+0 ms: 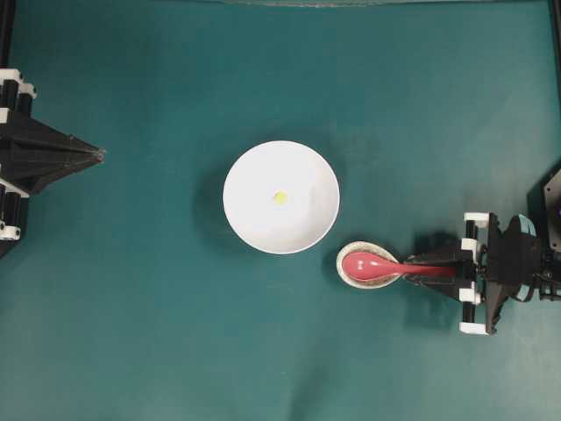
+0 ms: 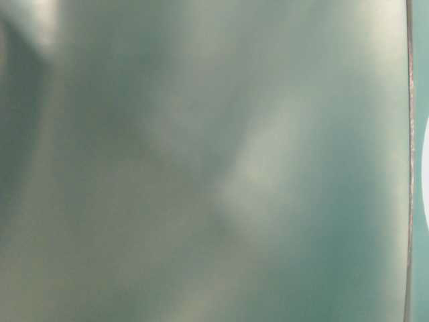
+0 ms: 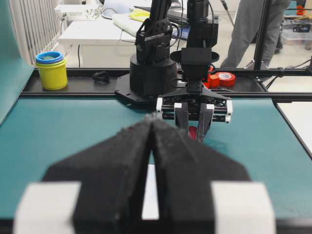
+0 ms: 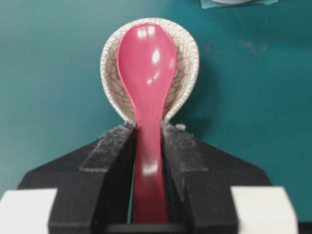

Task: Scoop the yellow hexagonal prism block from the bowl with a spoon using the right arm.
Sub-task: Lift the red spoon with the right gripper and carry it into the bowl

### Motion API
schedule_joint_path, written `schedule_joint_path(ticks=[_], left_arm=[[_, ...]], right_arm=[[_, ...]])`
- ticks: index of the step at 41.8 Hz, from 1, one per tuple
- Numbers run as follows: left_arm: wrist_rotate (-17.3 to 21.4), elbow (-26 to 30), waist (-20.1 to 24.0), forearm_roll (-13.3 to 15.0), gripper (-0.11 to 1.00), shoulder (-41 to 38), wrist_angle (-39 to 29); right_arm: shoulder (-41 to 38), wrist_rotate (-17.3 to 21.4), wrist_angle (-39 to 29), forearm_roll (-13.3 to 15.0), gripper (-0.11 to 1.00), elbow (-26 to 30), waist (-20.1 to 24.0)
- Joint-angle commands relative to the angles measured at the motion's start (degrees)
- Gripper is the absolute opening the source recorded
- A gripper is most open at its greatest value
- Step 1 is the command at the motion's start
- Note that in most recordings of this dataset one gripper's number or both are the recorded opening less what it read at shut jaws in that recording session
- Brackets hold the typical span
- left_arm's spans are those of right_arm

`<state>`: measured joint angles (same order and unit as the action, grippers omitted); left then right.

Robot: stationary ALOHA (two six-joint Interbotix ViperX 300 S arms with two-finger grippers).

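The white bowl point(image 1: 254, 175) sits mid-table with the tiny yellow block point(image 1: 280, 198) at its centre. The pinkish-red spoon point(image 1: 372, 263) lies with its scoop in a small speckled dish point(image 1: 344, 267), just right of and below the bowl. My right gripper point(image 1: 412, 266) is shut on the spoon's handle. In the right wrist view the fingers point(image 4: 114, 146) press both sides of the handle of the spoon point(image 4: 146, 63), whose scoop rests in the dish point(image 4: 187, 63). My left gripper point(image 1: 101, 155) is shut and empty at the far left, and its wrist view point(image 3: 152, 122) shows the jaws together.
The left wrist view shows the right arm's base point(image 3: 151, 73) across the table, a yellow cup point(image 3: 51, 73) and red tape roll point(image 3: 222, 79) beyond the table edge. The table-level view is a blur of teal.
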<state>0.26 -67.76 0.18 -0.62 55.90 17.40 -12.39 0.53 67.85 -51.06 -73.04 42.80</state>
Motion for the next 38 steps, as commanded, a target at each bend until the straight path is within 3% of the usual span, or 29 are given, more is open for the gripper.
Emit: schedule_joint_path(ticks=[1,13,22,30,38], left_arm=[[0.1,1.4,0.0,-0.2,0.0,-0.3,0.6],[0.1,1.4,0.0,-0.2,0.0,-0.3,0.6],[0.1,1.4,0.0,-0.1,0.0,-0.3,0.6],[0.1,1.4,0.0,-0.3,0.0,-0.6,0.9],[0.1,1.3,0.1,-0.2,0.0,-1.1,1.6]], right_arm=[[1.6,-0.1,1.1,0.1,0.24,0.4,0.3],[12.2,-4.0,1.0,0.1,0.24,-0.6,0.2],[24.8,-12.5,-6.1,0.1,0.24,0.2,-2.4],[34.8,-20.8,-21.3,0.1,0.24,3.3,-10.8],[38.8,-27.8,-42.6,0.1,0.24,9.9,-24.6]])
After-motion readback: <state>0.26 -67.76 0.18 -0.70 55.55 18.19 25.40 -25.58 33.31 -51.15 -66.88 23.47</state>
